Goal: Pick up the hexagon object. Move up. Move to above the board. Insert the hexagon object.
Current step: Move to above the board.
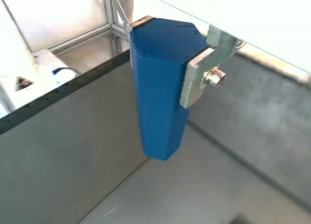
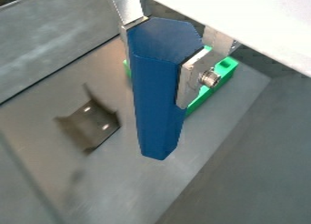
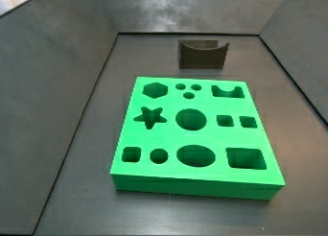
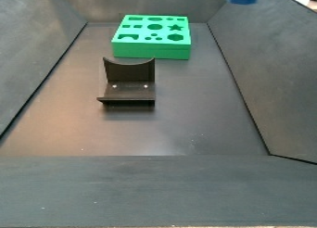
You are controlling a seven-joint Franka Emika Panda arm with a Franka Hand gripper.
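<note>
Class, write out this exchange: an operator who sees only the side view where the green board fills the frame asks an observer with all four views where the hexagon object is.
Operator: I see the board and the fixture, but no blue post. Where is it?
Observer: In both wrist views the gripper is shut on the hexagon object, which hangs upright, clear of the floor.
Operator: Is it near the board?
Observer: In a wrist view a green part of the board shows below, just behind the post.
Operator: Does any fixed camera catch it?
Observer: Only just. In a side view a blue tip shows at the top edge, off to one side of the board.
</note>
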